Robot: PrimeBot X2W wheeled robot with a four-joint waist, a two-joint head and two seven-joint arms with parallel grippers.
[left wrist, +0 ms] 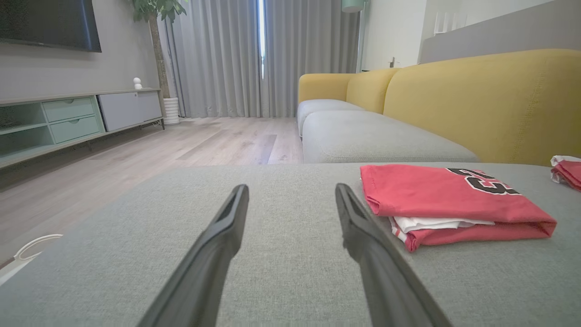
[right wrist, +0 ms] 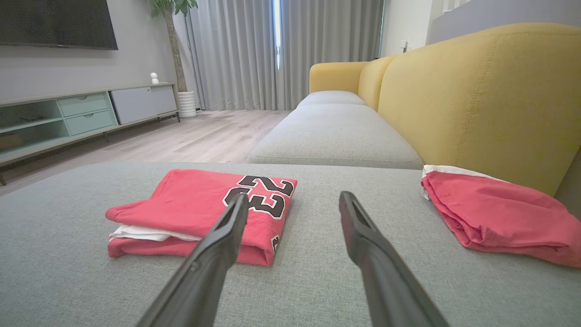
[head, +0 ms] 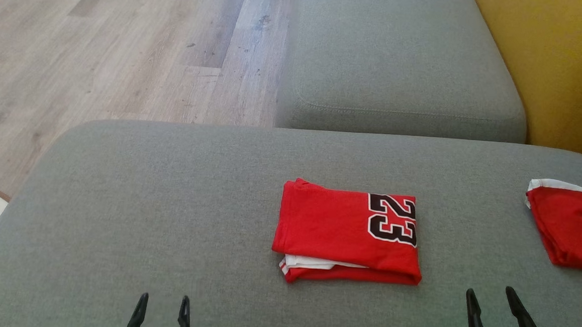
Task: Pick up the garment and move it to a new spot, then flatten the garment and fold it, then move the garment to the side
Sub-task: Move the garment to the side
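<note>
The garment (head: 349,234) is a red jersey with a black "23", folded into a neat rectangle on the grey cushion (head: 169,202); a white edge peeks out at its near side. It also lies in the left wrist view (left wrist: 449,200) and the right wrist view (right wrist: 204,213). My left gripper (head: 163,300) hovers open near the cushion's front edge, left of the garment, with nothing between its fingers (left wrist: 227,227). Lower right, my right gripper (head: 491,295) stands open and empty, just right of the garment's near corner, fingers (right wrist: 363,236) above bare cushion.
A second red garment with white trim (head: 569,225) lies at the cushion's right edge (right wrist: 494,213). Another grey seat cushion (head: 401,64) and the yellow sofa back (head: 565,63) stand beyond. Wood floor (head: 102,49) lies to the left.
</note>
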